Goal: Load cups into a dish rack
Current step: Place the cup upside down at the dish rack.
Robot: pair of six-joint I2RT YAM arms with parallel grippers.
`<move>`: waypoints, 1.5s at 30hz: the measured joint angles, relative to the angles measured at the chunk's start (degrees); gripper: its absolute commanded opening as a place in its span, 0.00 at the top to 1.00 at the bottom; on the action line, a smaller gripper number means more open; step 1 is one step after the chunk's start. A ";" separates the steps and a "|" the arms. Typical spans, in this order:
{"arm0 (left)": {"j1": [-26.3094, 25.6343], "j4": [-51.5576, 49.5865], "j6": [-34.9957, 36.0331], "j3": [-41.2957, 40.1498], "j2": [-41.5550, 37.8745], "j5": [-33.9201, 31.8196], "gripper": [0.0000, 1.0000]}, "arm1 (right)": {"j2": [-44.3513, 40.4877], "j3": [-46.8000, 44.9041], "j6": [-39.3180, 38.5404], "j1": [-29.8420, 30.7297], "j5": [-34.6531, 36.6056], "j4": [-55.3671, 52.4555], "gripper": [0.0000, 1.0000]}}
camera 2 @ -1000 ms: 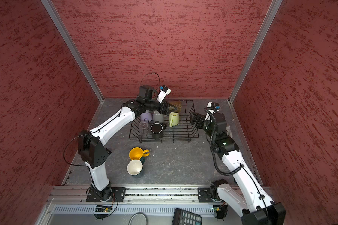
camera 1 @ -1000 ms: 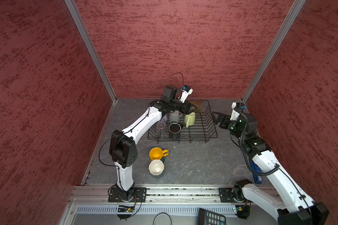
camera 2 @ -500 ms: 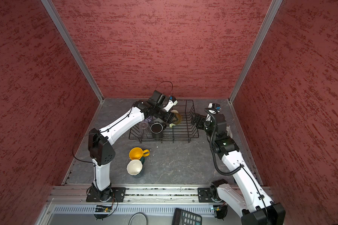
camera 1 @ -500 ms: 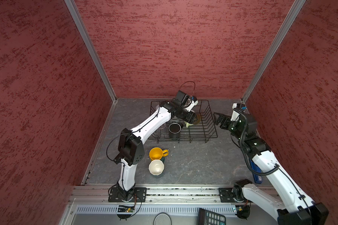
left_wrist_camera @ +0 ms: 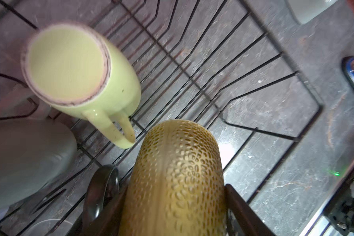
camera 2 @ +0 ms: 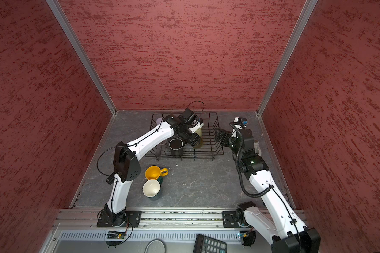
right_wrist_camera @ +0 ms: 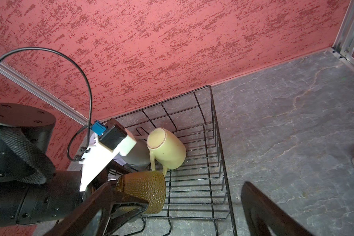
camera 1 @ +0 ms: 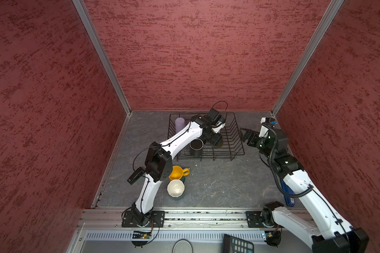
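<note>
Top views, rack: black wire dish rack (camera 1: 229,140) sits at far side of grey bench (camera 1: 217,186), near back wall.
Top views, L claw: left claw (camera 1: 216,142) over rack's right half, clamped on olive-brown dimpled glass (camera 2: 199,144).
Top views, in rack: lilac tumbler (camera 1: 180,123) in far-left corner; black mug (camera 1: 196,146) upright at front; pale green mug (camera 2: 199,131) just behind glass.
Top views, on bench: yellow mug (camera 1: 177,173) and dark teal mug w/ cream inside (camera 1: 175,188) close together, in front of rack, outside it.
Top views, R claw: right claw (camera 1: 246,137) just outside rack's right side, spread wide, empty.
L wrist, grip: glass (left_wrist_camera: 178,175) pinched between both fingers (left_wrist_camera: 241,206), over rack wires; contact w/ wires can't tell.
L wrist, neighbours: green mug (left_wrist_camera: 80,73) tilted, base toward cam, handle tip just beside glass; grey mug (left_wrist_camera: 25,159) next to it.
R wrist: glass (right_wrist_camera: 145,190) inside rack, green mug just behind it; R claw's fingers (right_wrist_camera: 274,214) far apart, nothing between.
</note>
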 measured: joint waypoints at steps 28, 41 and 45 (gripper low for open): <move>-1.38 -8.37 3.76 8.52 10.97 -8.07 0.66 | 0.22 -1.66 0.11 -0.24 -0.11 0.22 0.01; -2.01 -9.18 4.74 8.52 11.02 -9.01 0.42 | 0.28 -1.66 0.26 -0.26 -0.11 0.24 0.01; -2.05 -9.20 4.96 8.52 11.02 -9.25 0.36 | 0.28 -1.66 0.28 -0.31 -0.11 0.24 0.01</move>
